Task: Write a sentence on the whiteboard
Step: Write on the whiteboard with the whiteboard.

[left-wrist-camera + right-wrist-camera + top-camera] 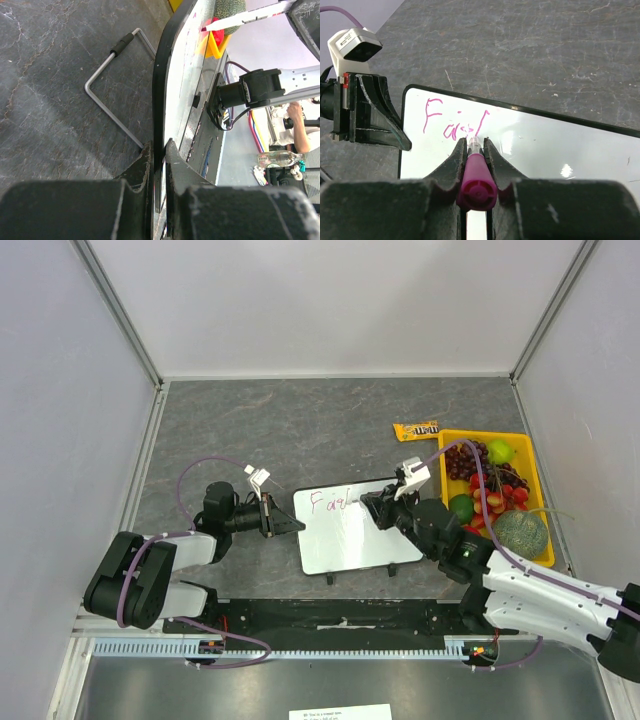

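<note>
The small black-framed white whiteboard (355,535) sits at the grey stone-patterned table's (250,430) six o'clock, its nine o'clock edge pinched by the left gripper (293,524) (presumably to steady it), while the right gripper (475,143), closed on a magenta marker (476,177), sets the tip at the pink lettering (452,122) near eleven o'clock.

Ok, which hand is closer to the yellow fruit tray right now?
Right. The right hand holds a marker at the whiteboard, just left of the yellow fruit tray. The left hand clamps the whiteboard's left edge, farther from the tray.
</note>
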